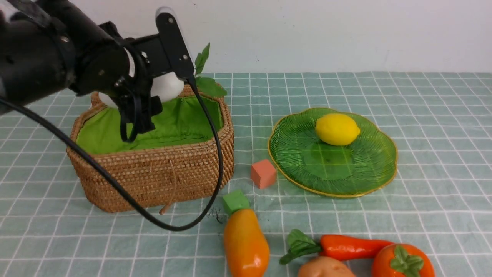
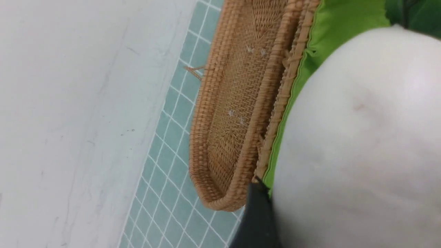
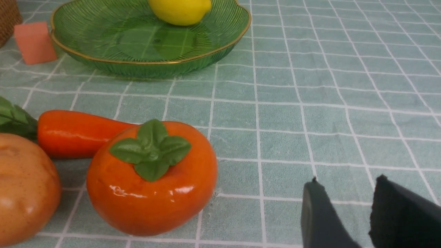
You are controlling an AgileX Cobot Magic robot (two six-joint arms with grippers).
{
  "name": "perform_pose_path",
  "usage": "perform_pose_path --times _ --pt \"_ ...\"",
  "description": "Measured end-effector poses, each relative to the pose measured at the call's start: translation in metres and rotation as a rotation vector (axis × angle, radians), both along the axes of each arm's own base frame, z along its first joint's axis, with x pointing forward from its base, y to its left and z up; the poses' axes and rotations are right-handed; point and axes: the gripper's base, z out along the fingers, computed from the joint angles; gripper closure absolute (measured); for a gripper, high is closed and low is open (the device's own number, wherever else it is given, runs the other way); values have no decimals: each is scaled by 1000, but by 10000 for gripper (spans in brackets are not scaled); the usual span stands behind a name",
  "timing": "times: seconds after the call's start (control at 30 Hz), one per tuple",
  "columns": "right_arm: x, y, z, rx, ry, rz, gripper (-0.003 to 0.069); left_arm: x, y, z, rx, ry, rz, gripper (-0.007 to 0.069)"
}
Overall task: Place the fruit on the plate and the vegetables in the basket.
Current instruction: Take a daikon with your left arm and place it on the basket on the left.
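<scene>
**Presently: radish held over basket, lemon alone on plate**

Surface and room: one table under a pale green cloth [image 1: 423, 115] with a white grid. A plain white wall [image 1: 346, 34] stands behind it.

Count of containers: one wicker basket [image 1: 153, 173] with bright green lining, and one green ribbed glass plate [image 1: 334, 169] with a gold rim. The basket's lid [image 2: 234, 113] lies open on the far side, toward the wall.

Count of fruit: three.
- The lemon [image 1: 337, 129] lies on the far part of the plate.
- The mango [image 1: 246, 242] lies on the cloth at the near edge.
- The persimmon [image 1: 401, 261] lies on the cloth at the near edge.

Count of vegetables: three.
- The white radish [image 1: 169, 87] is clamped in the left gripper [image 1: 155, 90]. It is held over the far side of the basket's opening with its leaves pointing to the right.
- The carrot [image 1: 353, 246] lies on the cloth, its tip running behind the persimmon.
- The potato [image 1: 324, 269] lies on the cloth just beside the carrot, partly cut off by the front view's edge.

Count of cubes: two. The salmon-pink cube [image 1: 263, 174] sits between basket and plate, close to the plate's rim. The green cube [image 1: 234, 201] touches the mango's far end.

Right gripper [image 3: 348, 182]: low over bare cloth near the persimmon, with its fingers [image 3: 320, 213] parted and nothing between them.

A black cable [image 1: 115, 184] from the left arm loops down in front of the basket.
</scene>
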Motion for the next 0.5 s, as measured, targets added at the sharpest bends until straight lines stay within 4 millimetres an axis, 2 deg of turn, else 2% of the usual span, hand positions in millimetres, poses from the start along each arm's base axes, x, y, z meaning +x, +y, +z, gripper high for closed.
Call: perform_pose_path --times 0.13,0.23,0.33,0.5 --pt "0 0 0 0 0 0 418 13 -5 -28 -21 43 37 97" --pt "0 0 0 0 0 0 418 16 -5 -39 -66 79 110 36" --pt "0 0 0 0 0 0 418 15 -3 -41 -150 96 213 -34" --pt "0 0 0 0 0 0 418 15 -2 -37 -245 72 295 -38"
